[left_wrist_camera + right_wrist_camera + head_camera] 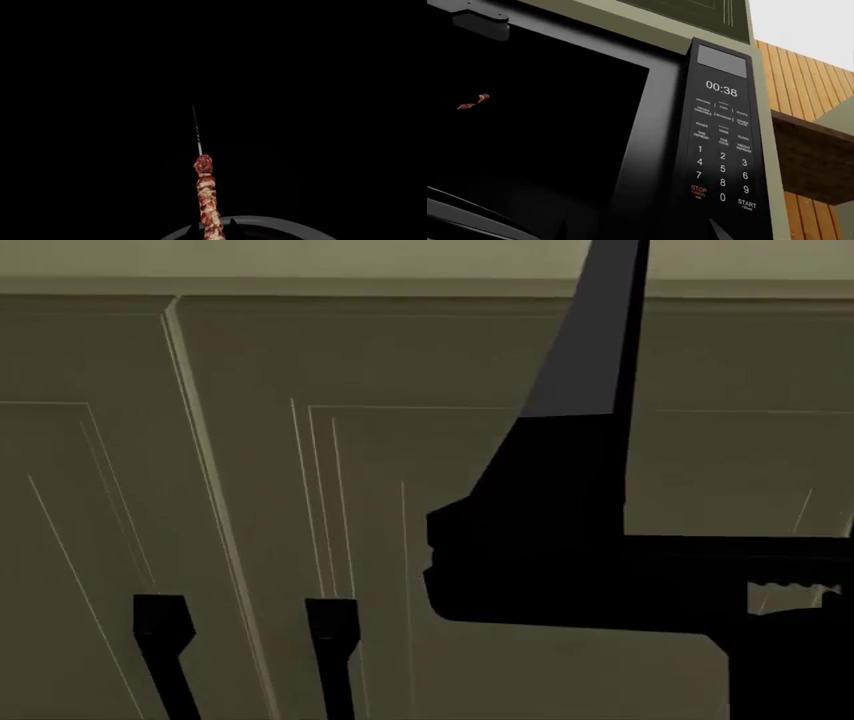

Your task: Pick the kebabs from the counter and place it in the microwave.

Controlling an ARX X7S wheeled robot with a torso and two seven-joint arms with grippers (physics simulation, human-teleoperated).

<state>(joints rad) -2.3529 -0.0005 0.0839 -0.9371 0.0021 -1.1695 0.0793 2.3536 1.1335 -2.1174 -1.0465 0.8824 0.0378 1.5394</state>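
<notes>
Kebabs [207,200] stick straight out from our left gripper, which seems to hold them though we cannot see its jaws, long way pointing into the dark microwave [560,140]; the right gripper is hidden.

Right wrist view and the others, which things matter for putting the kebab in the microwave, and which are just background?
Part of the job:
- kebabs, in the dark interior
- microwave, cavity open
- grey plate rim by the kebabs

Just background:
- keypad reading 00:38
- cabinet doors and their dark handles
- wooden slat wall
</notes>
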